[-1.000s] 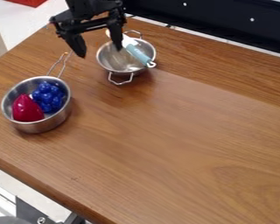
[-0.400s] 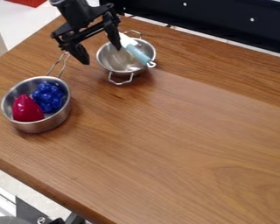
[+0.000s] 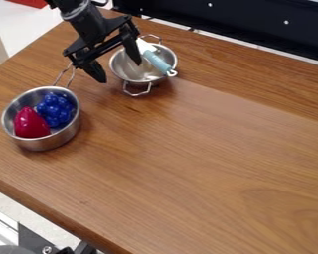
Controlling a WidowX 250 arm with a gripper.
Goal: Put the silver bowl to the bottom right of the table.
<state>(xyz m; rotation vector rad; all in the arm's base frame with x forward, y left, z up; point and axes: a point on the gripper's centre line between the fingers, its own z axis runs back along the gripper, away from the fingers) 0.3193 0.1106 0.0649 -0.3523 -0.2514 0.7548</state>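
The silver bowl [image 3: 129, 75] stands upright on the wooden counter [image 3: 195, 158], near its far edge and in the upper left part of the camera view. It has two wire handles, one on its far side and one on its near side.

The black gripper [image 3: 121, 72] hangs down at the bowl's left side, its fingers spread well apart. One finger is over the bowl, its tip within the outline of the rim as seen from the camera. The other is outside the bowl, to the left of the rim, so the left part of the rim lies between the two. Whether either finger touches the metal, I cannot tell.

A utensil with a light blue handle [image 3: 157, 62] and a white end [image 3: 144, 45] lies slantwise across the bowl, its ringed tip at the right rim. The white end is beside the finger over the bowl.

Nearer the camera and to the left, a silver pan [image 3: 43, 144] stands on the counter with a blue bunch of toy grapes [image 3: 54, 109] and a red toy piece [image 3: 30, 124] inside. Its wire handle [image 3: 70, 79] points up toward the gripper.
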